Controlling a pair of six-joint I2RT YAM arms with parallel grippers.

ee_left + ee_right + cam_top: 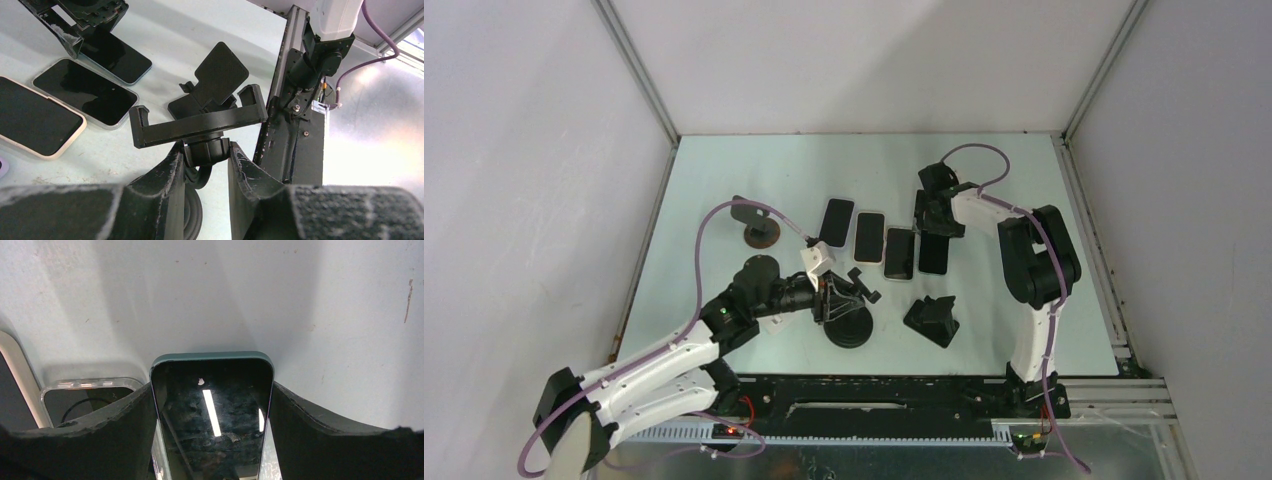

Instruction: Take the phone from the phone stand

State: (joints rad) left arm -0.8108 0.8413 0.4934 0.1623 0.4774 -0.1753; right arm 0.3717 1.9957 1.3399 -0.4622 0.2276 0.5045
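Pale table (724,180) holds other phones (869,237) left of the right gripper (212,390), whose fingers pinch the phone (212,415) by its side edges, its top end beyond their tips. Left gripper (205,150) fingers clasp the phone stand (200,125) at its neck, with the cradle just past the fingertips.

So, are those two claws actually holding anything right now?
Yes. The left gripper clamps the phone stand by its neck; the right gripper pinches a phone by its long edges.

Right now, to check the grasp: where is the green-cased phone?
The green-cased phone sits in the right gripper, at the right end of the phone row in the top view, beside a clear-cased phone.
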